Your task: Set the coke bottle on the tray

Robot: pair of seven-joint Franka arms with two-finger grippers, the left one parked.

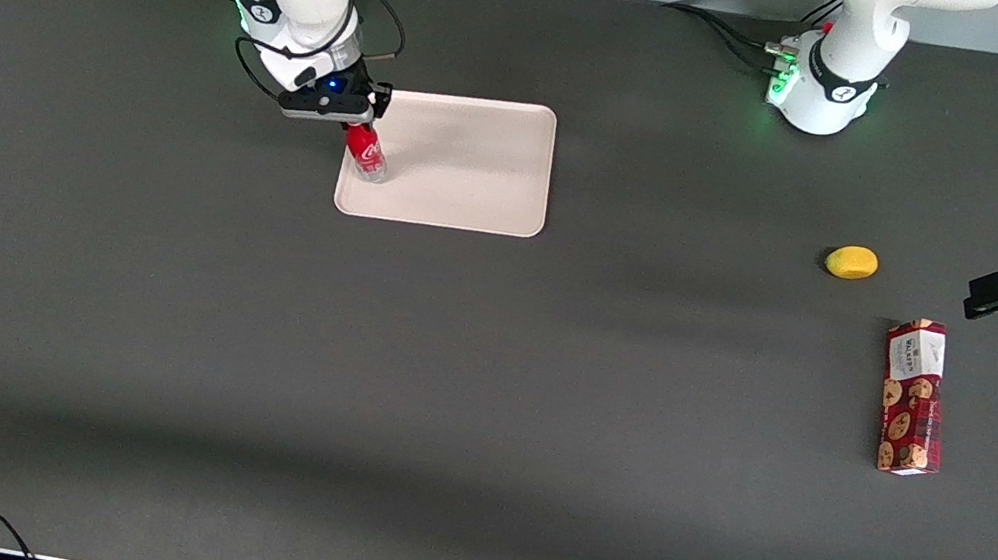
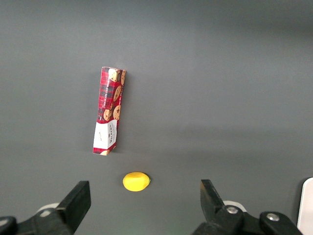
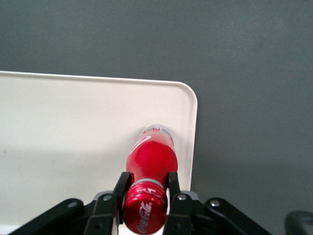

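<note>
- the right arm's black two-finger gripper is over the working arm's end of the flat, pale beige-pink rectangular tray, with the small red-wrapped plastic coke bottle hanging from it.
- in the right wrist view the gripper has its fingers closed against the bottle's neck just under the red cap, one on each side, so the bottle is firmly pinched near its top.
- the bottle stands upright with a slight tilt; its clear base sits over the tray close to the rim at a rounded corner, inside the edge rather than over the dark table mat.
- whether the base already touches the tray surface or is just above it cannot be told from these views.
- judged step: the carry looks finished and the set-down is in hand; the bottle is over its goal but not yet let go.
- next move, as i read it: lower until the base rests flat, then spread the fingers and lift straight up so the cap is not dragged.
- risk: the bottle is narrow and held near the rim, so a sideways nudge on release could tip it off the tray.
- toward the parked arm's end of the table lie a small yellow lemon-like object and a long red cookie box, well apart from the tray.
</note>
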